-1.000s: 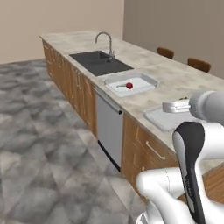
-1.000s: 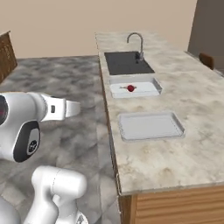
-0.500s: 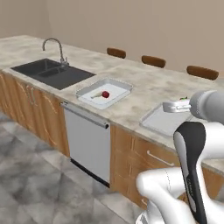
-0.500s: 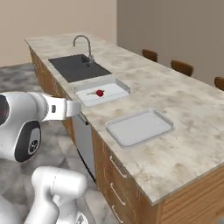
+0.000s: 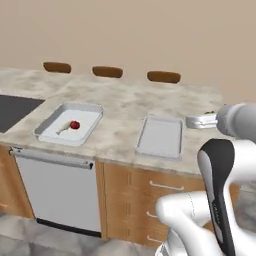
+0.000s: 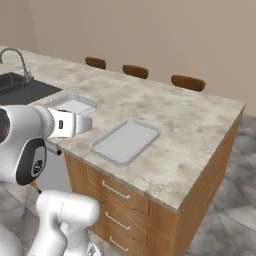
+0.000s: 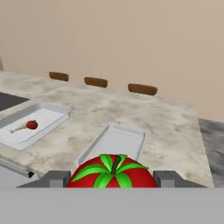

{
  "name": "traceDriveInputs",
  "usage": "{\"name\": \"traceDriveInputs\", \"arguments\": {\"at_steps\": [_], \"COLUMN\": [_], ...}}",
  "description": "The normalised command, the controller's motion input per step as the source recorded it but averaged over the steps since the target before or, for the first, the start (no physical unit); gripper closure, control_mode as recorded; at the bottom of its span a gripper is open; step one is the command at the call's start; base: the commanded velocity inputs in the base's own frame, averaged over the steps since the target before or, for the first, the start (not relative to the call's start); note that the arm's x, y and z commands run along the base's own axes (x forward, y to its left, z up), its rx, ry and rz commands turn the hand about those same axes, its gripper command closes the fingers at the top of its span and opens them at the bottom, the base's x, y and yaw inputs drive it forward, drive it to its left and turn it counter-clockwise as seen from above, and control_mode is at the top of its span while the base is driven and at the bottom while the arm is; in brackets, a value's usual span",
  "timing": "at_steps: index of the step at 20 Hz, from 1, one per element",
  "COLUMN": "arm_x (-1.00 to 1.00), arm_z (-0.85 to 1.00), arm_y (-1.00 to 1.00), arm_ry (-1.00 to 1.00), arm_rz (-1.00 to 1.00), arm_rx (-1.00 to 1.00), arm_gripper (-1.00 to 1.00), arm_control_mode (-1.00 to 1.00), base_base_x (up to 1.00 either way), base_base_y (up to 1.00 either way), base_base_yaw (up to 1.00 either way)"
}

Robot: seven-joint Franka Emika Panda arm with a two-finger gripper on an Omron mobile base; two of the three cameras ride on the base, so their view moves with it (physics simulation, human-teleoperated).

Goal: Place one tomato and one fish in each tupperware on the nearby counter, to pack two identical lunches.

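Observation:
A red tomato [image 7: 113, 173] with a green stem sits between my fingertips, and my gripper [image 7: 113, 180] is shut on it. The gripper [image 5: 196, 121] hangs above the counter [image 5: 125, 100], just short of an empty tupperware [image 5: 160, 136], which lies straight ahead in the hand view [image 7: 114, 143]. A second tupperware [image 5: 56, 116] to the left holds a small tomato [image 5: 74, 124] and a thin pale thing [image 5: 62, 130] beside it; that is the fish. From the right base view my gripper [image 6: 87, 124] sits between both tupperwares [image 6: 126, 141] [image 6: 74, 105].
A dark sink [image 5: 10, 111] with a faucet [image 6: 12, 57] lies at the counter's left. Three brown stool backs [image 5: 107, 71] stand behind the far edge. Under the top are a grey dishwasher panel [image 5: 55, 190] and wooden drawers [image 5: 145, 200]. The counter ends at the right [image 6: 235, 125].
Both base views have swung round as the base moved; the counter now faces me more squarely with the empty tupperware close ahead. The arm keeps its pose.

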Motion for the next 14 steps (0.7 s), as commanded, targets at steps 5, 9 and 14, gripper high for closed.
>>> {"name": "traceDriveInputs", "arguments": {"at_steps": [5,9,14], "arm_x": [0.0,0.0,0.0], "arm_z": [0.0,0.0,0.0], "arm_y": [0.0,0.0,0.0], "arm_ry": [0.0,0.0,0.0], "arm_rz": [0.0,0.0,0.0], "arm_rx": [0.0,0.0,0.0], "arm_gripper": [1.0,1.0,1.0], "arm_control_mode": [1.0,1.0,1.0], "base_base_x": [0.39,0.5,0.42], "base_base_y": [0.9,0.49,0.0], "base_base_yaw": [-0.68,-0.59,-0.38]}}
